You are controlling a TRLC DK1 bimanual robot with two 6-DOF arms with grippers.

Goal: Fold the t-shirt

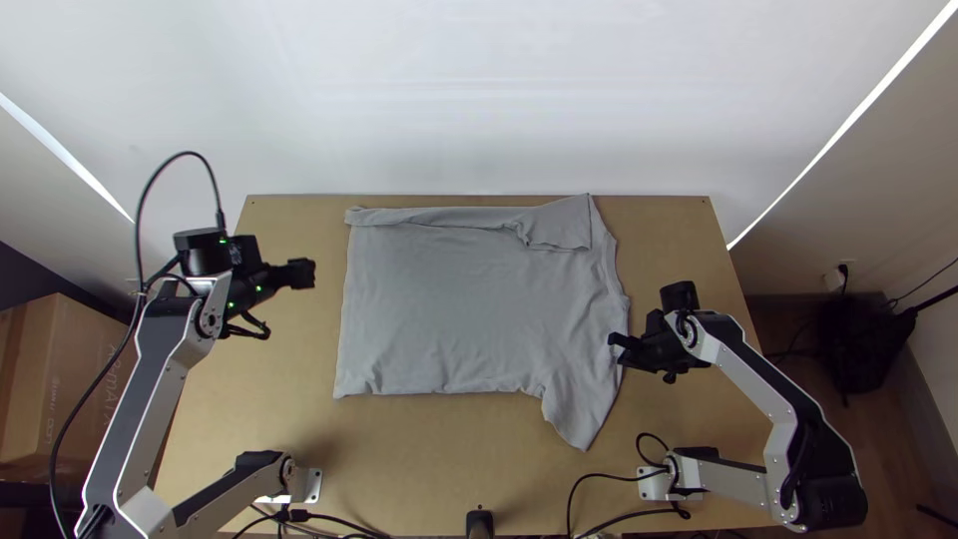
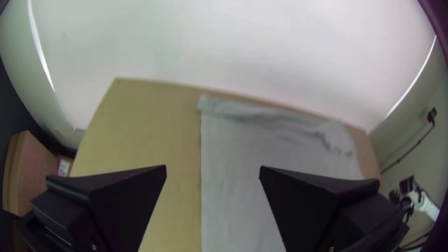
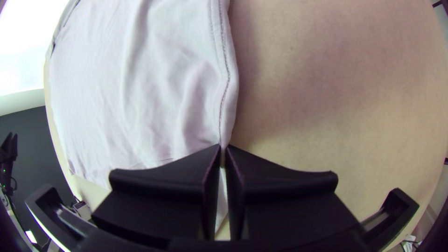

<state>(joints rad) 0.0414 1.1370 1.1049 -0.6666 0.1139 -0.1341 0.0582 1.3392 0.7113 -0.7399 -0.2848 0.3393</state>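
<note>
Grey cloth of the t-shirt (image 1: 449,299) lies spread on the table (image 1: 259,409), one sleeve (image 1: 581,419) poking out at the near right. With my right gripper (image 3: 223,146) I pinch its right edge, fingers pressed together on a thin bit of the border; so shallow a hold could slip if I pull hard. My left gripper (image 1: 309,273) is spread wide, high above the table off to the left of the shirt and holding nothing, so lifting from the right alone might skew the body. Farthest, the folded strip (image 1: 439,216) and its flap (image 1: 559,225) could unroll if dragged.
</note>
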